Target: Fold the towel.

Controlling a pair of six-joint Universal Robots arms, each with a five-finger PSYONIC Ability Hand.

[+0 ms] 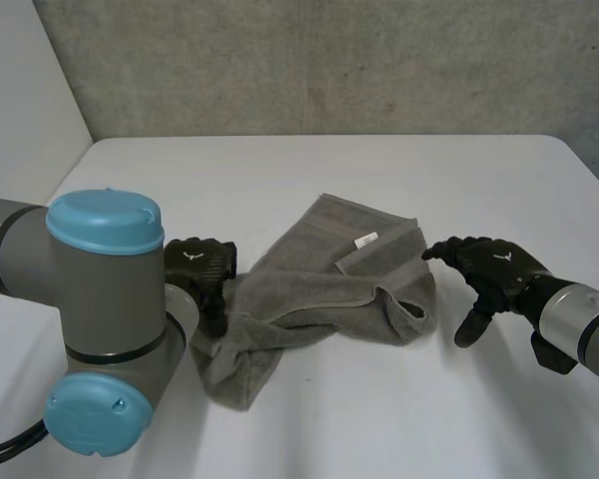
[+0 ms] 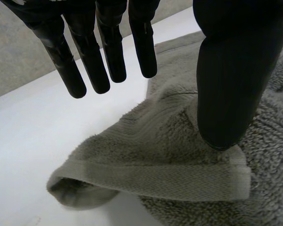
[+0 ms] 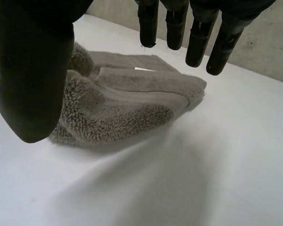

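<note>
A grey towel lies crumpled in the middle of the white table, with a small white label on its upper layer. My left hand is at the towel's left edge. In the left wrist view its fingers hang straight above the table, and its thumb comes down on a folded edge of the towel. My right hand hovers just right of the towel, clear of it. In the right wrist view its fingers are straight and spread over the towel's end.
A grey wall runs behind the table's far edge. Bare table lies on all sides of the towel. My left arm's large grey joint with light-blue caps stands at the near left.
</note>
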